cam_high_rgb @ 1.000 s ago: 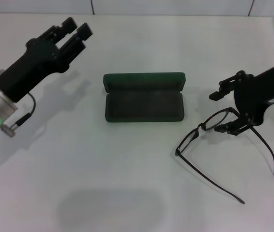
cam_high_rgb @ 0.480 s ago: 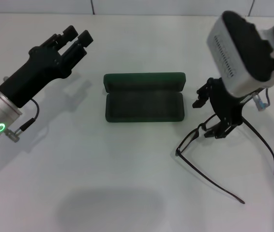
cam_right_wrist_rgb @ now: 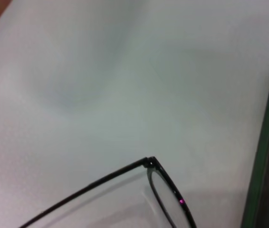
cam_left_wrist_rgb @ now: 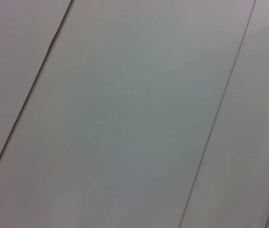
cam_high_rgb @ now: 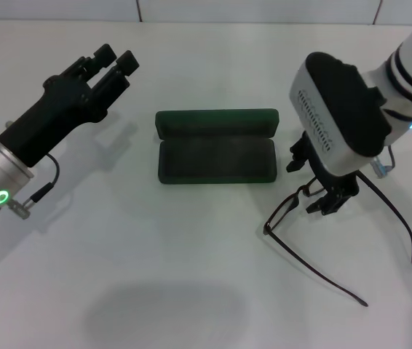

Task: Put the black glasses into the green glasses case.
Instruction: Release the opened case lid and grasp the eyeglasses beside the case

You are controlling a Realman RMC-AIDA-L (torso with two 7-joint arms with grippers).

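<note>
The green glasses case point(cam_high_rgb: 216, 149) lies open in the middle of the table, lid toward the back, its dark lining showing. The black glasses point(cam_high_rgb: 284, 209) lie to its right, temple arms unfolded and pointing toward the front edge. My right gripper point(cam_high_rgb: 314, 180) is low over the glasses' front, open, with one finger on each side of the frame. In the right wrist view the frame's hinge corner point(cam_right_wrist_rgb: 149, 163) and the case's edge point(cam_right_wrist_rgb: 266, 156) show. My left gripper point(cam_high_rgb: 115, 58) hangs at the back left, open and empty.
The white table point(cam_high_rgb: 155, 291) carries only the case and the glasses. The left wrist view shows only pale panels with thin seams. My right forearm's white housing point(cam_high_rgb: 337, 109) hides the table behind the glasses.
My right arm has swung in over the glasses, and its gripper has moved left toward the case and lower onto the frame. The glasses and case have not moved. The left arm barely shifted.
</note>
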